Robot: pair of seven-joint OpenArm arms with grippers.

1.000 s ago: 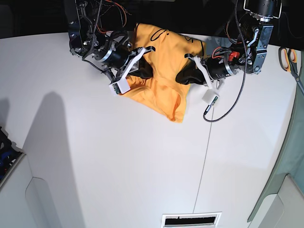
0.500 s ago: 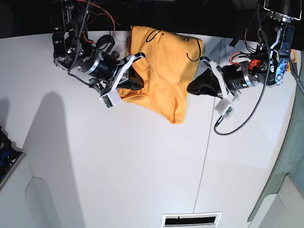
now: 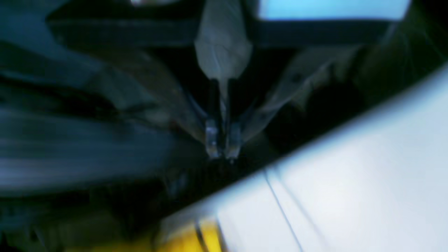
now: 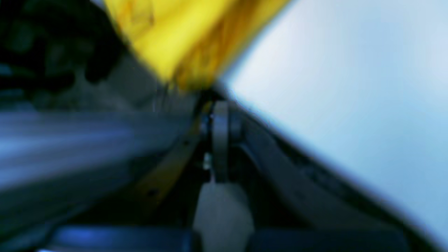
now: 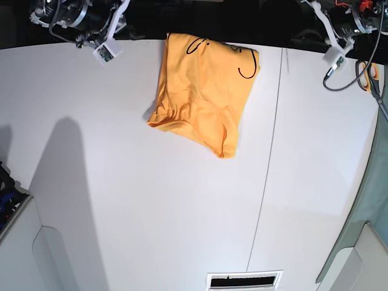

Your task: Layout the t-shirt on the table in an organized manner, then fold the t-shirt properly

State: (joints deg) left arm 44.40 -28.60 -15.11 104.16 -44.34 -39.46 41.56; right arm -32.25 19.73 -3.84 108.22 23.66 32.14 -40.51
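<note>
The t-shirt point(image 5: 203, 91) lies bunched in a rough folded block at the far middle of the white counter point(image 5: 151, 206), bright orange, with thin black line markings along its far edge and rumpled folds at its near left corner. It touches neither arm. A dark seam point(image 5: 267, 157) runs across the counter just right of it, and scissors point(image 5: 371, 76) lie at the far right edge.

Only the base view shows the whole shirt. The blurred left wrist view shows the left fingers point(image 3: 223, 140) pressed together on nothing, over the counter's edge. The right wrist view, smeared, shows the right fingers point(image 4: 218, 115) seemingly together, orange cloth beyond them.
</note>
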